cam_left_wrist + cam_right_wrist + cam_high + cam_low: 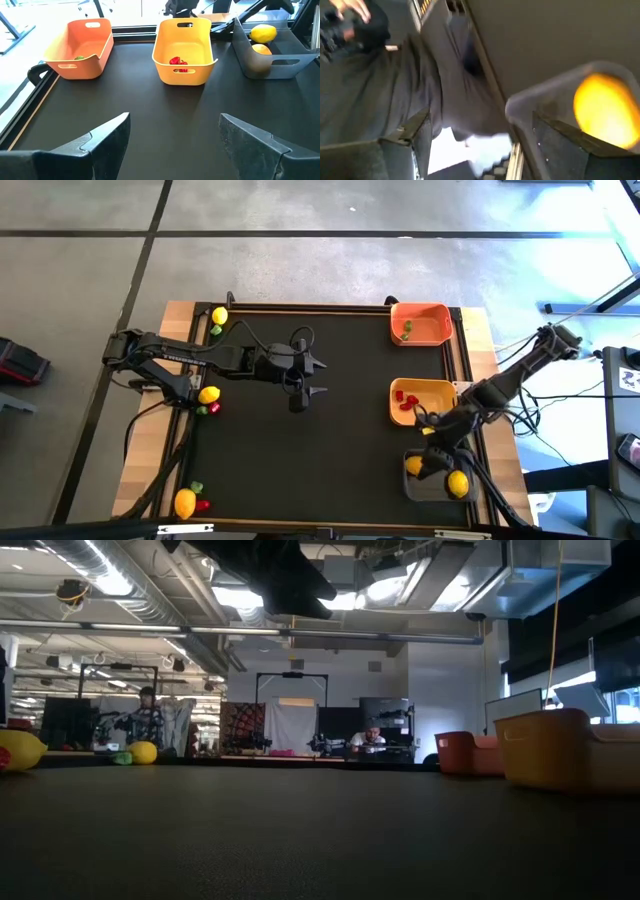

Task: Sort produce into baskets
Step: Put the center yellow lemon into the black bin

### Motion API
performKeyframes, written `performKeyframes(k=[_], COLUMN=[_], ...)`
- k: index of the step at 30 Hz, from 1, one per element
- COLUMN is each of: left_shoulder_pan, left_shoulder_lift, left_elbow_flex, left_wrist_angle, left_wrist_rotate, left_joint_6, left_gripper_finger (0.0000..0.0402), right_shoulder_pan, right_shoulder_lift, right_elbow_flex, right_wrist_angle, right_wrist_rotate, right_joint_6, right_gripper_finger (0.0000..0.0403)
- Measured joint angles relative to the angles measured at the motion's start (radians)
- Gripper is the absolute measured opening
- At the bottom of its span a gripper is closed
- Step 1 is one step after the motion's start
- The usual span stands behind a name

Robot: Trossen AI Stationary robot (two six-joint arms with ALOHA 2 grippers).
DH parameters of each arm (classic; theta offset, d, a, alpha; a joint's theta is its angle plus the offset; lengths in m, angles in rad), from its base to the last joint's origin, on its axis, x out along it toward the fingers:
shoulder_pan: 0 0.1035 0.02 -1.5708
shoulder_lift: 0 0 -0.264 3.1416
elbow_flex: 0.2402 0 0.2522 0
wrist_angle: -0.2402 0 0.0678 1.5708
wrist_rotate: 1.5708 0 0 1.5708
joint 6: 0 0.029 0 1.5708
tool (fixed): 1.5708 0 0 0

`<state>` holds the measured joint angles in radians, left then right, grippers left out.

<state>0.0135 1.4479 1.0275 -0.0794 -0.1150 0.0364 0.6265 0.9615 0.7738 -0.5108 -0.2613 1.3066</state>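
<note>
My left gripper [318,379] is open and empty over the middle of the black mat, shown also in its wrist view [175,135]. My right gripper [432,460] is open and empty above the dark grey basket [420,485], which holds two lemons [458,483] [413,466]. One lemon [605,110] shows beside the right fingers. The orange basket [420,323] holds a green piece [406,330]. The yellow basket [422,400] holds red pieces [405,400]. More lemons lie at the left: far [219,316], middle [209,394] and near [185,502], each with small red or green pieces beside it.
The three baskets stand in a row along the mat's right edge, seen ahead of the left gripper [182,50]. The loose produce lies on the black mat along its left edge. People show in the room beyond the table [148,715].
</note>
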Motion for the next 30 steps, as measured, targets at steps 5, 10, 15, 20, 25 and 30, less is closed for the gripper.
performKeyframes(k=[5, 10, 15, 20, 25, 30], left_shoulder_pan=[0.0, 0.0, 0.0, 0.0, -0.007, -0.015], left_shoulder_lift=[0.0, 0.0, 0.0, 0.0, 0.0, 0.0], left_elbow_flex=[0.0, 0.0, 0.0, 0.0, 0.0, 0.0], left_wrist_angle=[0.0, -0.006, -0.034, -0.083, -0.194, -0.35], left_wrist_rotate=[0.0, 0.0, 0.0, 0.0, 0.0, 0.001], left_joint_6=[0.0, -0.009, -0.032, -0.081, -0.145, -0.249], left_gripper_finger=[0.0299, 0.0299, 0.0299, 0.0299, 0.0299, 0.0299], right_shoulder_pan=[-0.092, -0.195, -0.271, -0.338, -0.392, -0.433], right_shoulder_lift=[0.005, 0.015, 0.03, 0.045, 0.072, 0.122], right_elbow_flex=[0.0, 0.0, 0.0, 0.0, 0.0, 0.0], right_wrist_angle=[0.015, 0.017, 0.034, 0.095, 0.214, 0.341], right_wrist_rotate=[0.091, 0.232, 0.4, 0.558, 0.627, 0.627], right_joint_6=[-0.142, -0.345, -0.544, -0.744, -0.917, -1.023], right_gripper_finger=[0.027, 0.027, 0.027, 0.027, 0.027, 0.027])
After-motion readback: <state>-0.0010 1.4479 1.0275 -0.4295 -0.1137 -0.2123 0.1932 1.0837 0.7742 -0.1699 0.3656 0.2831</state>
